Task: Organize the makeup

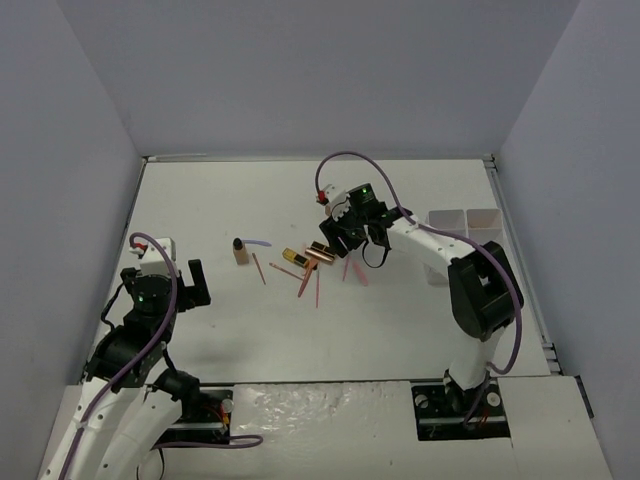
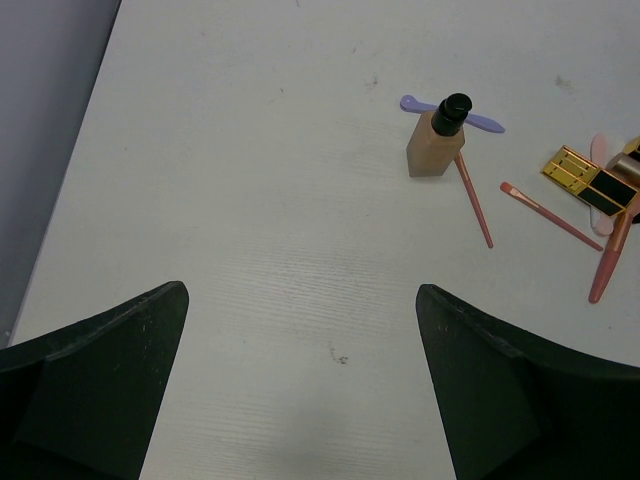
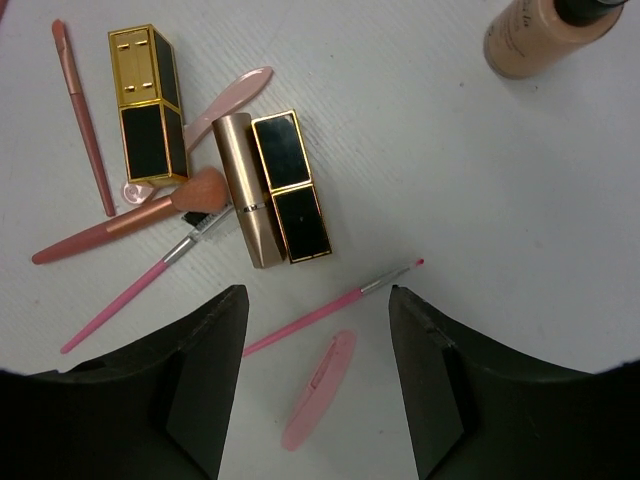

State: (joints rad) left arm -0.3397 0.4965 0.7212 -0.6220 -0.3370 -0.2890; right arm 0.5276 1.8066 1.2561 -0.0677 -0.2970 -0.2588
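Your makeup (image 1: 300,262) lies loose near the middle of the table (image 1: 400,330). None of it is in the white tray (image 1: 465,218) at its 3 o'clock. The right arm partly covers that tray, so you cannot count its compartments.

The tan bottle (image 1: 239,252) stands upright at 9 o'clock of the pile. In the left wrist view a lilac stick (image 2: 485,123) runs behind it, its middle hidden.

Your right gripper (image 3: 318,330) hangs over the pile with fingers apart, pinching nothing. A thin pink brush (image 3: 330,305) and a flat pink piece (image 3: 320,390) lie on the table under the gap. At 9 o'clock of them sits a gold-black lipstick tube (image 3: 148,105). A second lipstick tube (image 3: 290,185) lies against a plain gold tube (image 3: 245,190).

From above, that gripper hides the pile's 1 o'clock edge, and the sticks blur together.

Your left gripper (image 2: 300,310) is spread wide over bare table, at 8 o'clock of the bottle.
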